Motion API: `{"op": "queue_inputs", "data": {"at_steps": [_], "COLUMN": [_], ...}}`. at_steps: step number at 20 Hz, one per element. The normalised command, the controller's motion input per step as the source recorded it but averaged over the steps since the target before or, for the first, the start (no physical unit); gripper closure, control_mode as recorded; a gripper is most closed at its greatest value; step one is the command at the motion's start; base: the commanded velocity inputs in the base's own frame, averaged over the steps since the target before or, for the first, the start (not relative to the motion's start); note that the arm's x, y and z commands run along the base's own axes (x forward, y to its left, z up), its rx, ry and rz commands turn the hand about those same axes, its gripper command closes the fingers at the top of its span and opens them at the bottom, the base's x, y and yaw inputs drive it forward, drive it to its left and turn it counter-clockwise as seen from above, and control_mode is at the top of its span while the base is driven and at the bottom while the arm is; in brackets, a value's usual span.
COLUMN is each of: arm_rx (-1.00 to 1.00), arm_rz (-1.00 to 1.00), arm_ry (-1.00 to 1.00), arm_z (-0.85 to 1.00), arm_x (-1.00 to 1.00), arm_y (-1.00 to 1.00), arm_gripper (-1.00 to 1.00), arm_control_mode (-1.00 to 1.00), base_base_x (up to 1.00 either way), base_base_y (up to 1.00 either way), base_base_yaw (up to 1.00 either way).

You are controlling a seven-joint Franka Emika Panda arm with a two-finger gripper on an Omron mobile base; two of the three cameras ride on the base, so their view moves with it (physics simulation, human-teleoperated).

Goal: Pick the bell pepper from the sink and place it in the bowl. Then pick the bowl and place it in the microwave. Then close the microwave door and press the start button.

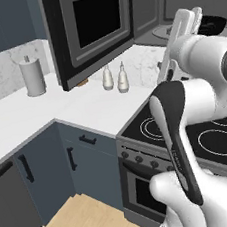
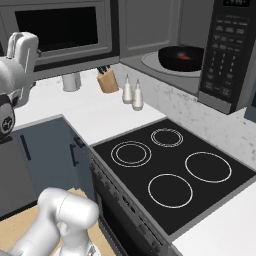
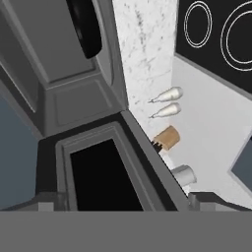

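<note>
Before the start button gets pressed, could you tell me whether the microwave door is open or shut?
Open: the microwave door stands swung out to the left, leaving the cavity exposed with the bowl sitting inside.

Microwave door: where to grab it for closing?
Pinch the microwave door at its free vertical edge, the thick dark one farthest from the cavity, probably coming from the left. It's a flat panel swung wide open, with no handle visible.
</note>
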Motion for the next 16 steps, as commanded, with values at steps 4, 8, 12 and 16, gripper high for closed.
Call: {"op": "queue_inputs", "data": {"at_steps": [4, 8, 12, 16], "arm_rx": [-0.03, -0.02, -0.02, -0.02], "arm_rz": [-0.03, -0.05, -0.06, -0.06], "arm_ry": [-0.14, -0.06, -0.03, 0.00], "arm_z": [0.00, 0.00, 0.00, -0.04], "arm_x": [-0.36, -0.16, 0.00, 0.00], "arm_y": [0.80, 0.86, 0.81, 0.81], "arm_gripper": [-1.00, -1.00, -1.00, -1.00], "arm_control_mode": [-1.00, -1.00, -1.00, -1.00], "base_base_x": [0.00, 0.00, 0.00, 0.00], "base_base_y": [0.00, 0.00, 0.00, 0.00], "base_base_yaw": [0.00, 0.00, 0.00, 0.00]}}
